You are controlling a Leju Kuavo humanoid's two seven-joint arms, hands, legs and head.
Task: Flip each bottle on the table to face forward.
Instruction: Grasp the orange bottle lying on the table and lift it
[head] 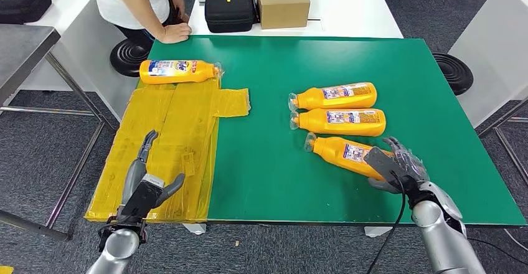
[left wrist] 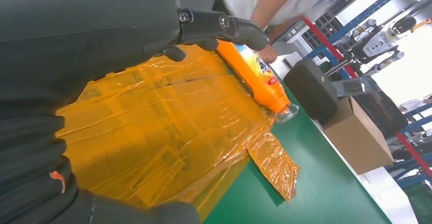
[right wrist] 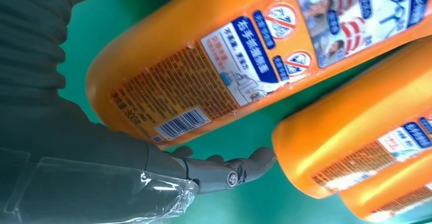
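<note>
1. Head view: three orange bottles lie on the green surface (head: 274,162), caps toward the robot's left. The nearest bottle (head: 345,154) is angled, its base at the right hand (head: 398,165), whose grasp I cannot tell. A fourth bottle (head: 179,71) lies across, cap right.
2. Left wrist view: left hand (left wrist: 76,81) released above yellow sheet (left wrist: 168,132).
3. Right wrist view: back label (right wrist: 204,86) faces up.

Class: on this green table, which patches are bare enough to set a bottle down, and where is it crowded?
Bare green table lies between the yellow sheet and the three bottles, and along the far edge beyond them. The right side is crowded: those bottles lie close together, with the right hand at the nearest. A fourth bottle occupies the sheet's far end.
</note>
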